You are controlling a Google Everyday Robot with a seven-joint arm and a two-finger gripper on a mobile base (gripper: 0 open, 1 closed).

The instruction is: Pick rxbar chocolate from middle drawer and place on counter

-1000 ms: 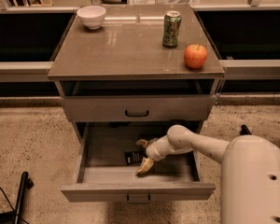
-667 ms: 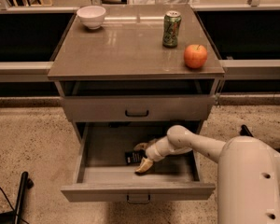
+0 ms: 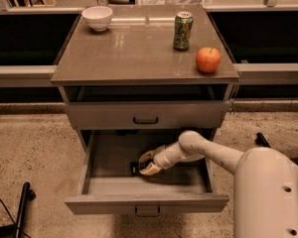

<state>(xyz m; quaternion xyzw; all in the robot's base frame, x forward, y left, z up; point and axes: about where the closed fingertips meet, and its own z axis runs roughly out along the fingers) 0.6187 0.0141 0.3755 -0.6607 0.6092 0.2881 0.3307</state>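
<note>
The arm comes in from the lower right, bends at a rounded joint above the right half of the open middle drawer, and slopes down and left into it. The hand sits low near the drawer's centre, pointing left, right against the rxbar chocolate, which lies dark on the drawer floor; whether the hand grips the bar or merely meets it, I cannot tell. The drawer floor is bare to the left and front of the bar. The closed drawer front above overhangs the back of the opening. On the tabletop, a white bowl stands at the far left corner, a green can and an apple toward the right edge, with the left front bare
</note>
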